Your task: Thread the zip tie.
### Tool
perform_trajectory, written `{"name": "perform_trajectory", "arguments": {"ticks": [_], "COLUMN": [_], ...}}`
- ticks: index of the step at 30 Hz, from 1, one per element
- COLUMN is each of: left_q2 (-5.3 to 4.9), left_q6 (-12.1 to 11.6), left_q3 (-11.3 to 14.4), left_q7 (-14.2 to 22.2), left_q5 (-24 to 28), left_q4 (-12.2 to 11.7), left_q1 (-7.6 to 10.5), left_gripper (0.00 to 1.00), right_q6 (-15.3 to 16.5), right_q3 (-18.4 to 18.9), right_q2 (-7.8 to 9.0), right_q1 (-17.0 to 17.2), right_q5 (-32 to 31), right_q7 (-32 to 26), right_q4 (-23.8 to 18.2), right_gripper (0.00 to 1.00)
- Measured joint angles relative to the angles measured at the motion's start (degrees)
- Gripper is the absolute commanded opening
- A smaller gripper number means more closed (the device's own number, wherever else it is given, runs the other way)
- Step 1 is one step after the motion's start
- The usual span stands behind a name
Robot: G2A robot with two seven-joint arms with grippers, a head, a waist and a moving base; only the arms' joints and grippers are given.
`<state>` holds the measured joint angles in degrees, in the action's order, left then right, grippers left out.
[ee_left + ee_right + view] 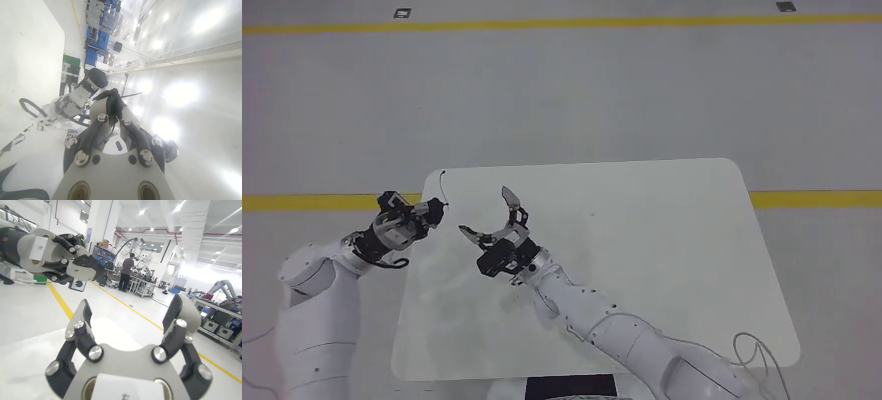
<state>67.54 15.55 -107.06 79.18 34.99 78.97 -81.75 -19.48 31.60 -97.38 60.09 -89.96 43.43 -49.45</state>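
Observation:
A thin black zip tie [443,185] is held in my left gripper [442,208], which is shut on it at the white table's far left corner. In the top view the tie curves up from the fingers toward the table's corner. In the left wrist view the tie [132,94] sticks out past the closed black pads [113,98]. My right gripper [489,216] hovers a short way to the right of the left one, open and holding nothing. In the right wrist view its fingers [86,313] are spread wide and the left gripper [98,269] hangs beyond them.
The white table [642,260] has rounded corners and a bare top. Around it lies grey floor with yellow lines [802,199]. Both grippers are raised above the table's left part.

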Motion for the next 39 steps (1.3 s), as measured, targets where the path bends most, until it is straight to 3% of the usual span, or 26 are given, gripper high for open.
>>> {"name": "perform_trajectory", "arguments": {"ticks": [4, 8, 10, 11, 16, 22, 39], "left_q2": [0.05, -0.34, -0.79, -0.96, -1.09, -1.09, -1.09], "left_q6": [3.76, 3.95, 3.93, 3.93, 3.93, 3.93, 3.93], "left_q3": [1.28, 3.15, 3.77, 4.04, 4.30, 4.29, 4.29], "left_q7": [-1.75, -1.82, -2.48, -2.70, -2.83, -2.81, -2.81], "left_q5": [5.12, 9.67, 10.76, 11.17, 11.47, 11.46, 11.47], "left_q4": [0.06, -1.16, -1.30, -1.35, -1.39, -1.39, -1.39], "left_q1": [-0.44, -0.82, -0.87, -0.92, -0.98, -0.97, -0.97], "left_gripper": [0.00, 0.00, 0.00, 0.00, 0.00, 0.00, 0.00], "right_q6": [0.00, 0.00, 0.00, 0.00, 0.00, 0.00, 0.00], "right_q3": [-1.54, -2.77, -3.21, -3.32, -3.58, -3.57, -3.86], "right_q2": [0.43, 0.26, 0.01, -0.12, -0.92, -2.12, -5.86], "right_q1": [-0.65, -1.26, -1.66, -1.82, -3.08, -3.63, -4.73], "right_q5": [0.00, 0.00, 0.00, 0.00, 0.00, 0.00, 0.00], "right_q7": [0.73, 1.31, 1.33, 1.35, 1.08, 0.27, 1.65], "right_q4": [-0.40, -0.26, 0.00, 0.11, 1.42, 2.81, 6.82], "right_gripper": [1.00, 1.00, 0.63, 0.49, 0.35, 0.25, 0.21]}}
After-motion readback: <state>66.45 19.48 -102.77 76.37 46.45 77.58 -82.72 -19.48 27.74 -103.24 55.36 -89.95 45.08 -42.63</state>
